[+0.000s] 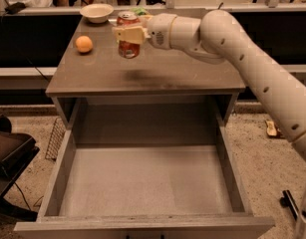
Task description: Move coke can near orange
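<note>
Gripper (126, 34) is closed on the can (128, 50), with the fingers across its upper-middle body. The can is upright and held off the bench (167, 73), its shadow on the top just below it. It is over the front middle of the bench. The orange (83, 44) is to its left, apart and not touching, with the bowl (96, 12) behind it. The drawer (142, 183) below is open.

The can is likely light, with thin walls that are smooth and dent easily. A side grip at mid-height suits it, with a moderate squeeze. Keep it upright and set it down flat so it doesn't tip. The orange is round and may roll if bumped.
</note>
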Available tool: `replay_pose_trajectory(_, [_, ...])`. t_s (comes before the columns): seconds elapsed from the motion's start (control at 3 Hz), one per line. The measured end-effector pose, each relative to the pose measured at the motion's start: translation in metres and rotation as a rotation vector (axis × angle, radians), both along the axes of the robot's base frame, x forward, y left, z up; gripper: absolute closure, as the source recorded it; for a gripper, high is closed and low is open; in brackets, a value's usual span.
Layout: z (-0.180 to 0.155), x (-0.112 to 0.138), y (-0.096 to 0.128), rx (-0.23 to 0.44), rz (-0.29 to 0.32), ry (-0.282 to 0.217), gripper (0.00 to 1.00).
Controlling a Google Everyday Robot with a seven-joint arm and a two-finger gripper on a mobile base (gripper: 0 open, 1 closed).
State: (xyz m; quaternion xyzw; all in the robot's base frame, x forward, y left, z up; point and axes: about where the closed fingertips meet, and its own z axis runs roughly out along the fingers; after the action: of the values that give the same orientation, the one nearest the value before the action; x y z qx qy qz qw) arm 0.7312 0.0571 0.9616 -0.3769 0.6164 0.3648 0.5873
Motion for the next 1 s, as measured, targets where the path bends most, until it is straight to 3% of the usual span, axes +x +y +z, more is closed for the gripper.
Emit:
replay_pose_trajectory(0.67, [-0.023,0.004,0.087,-0.027,0.166,-0.075,1.00])
replay_pose_trajectory(1.0, [-0.037,0.005,0.117,-0.041,0.229,-0.106,1.00])
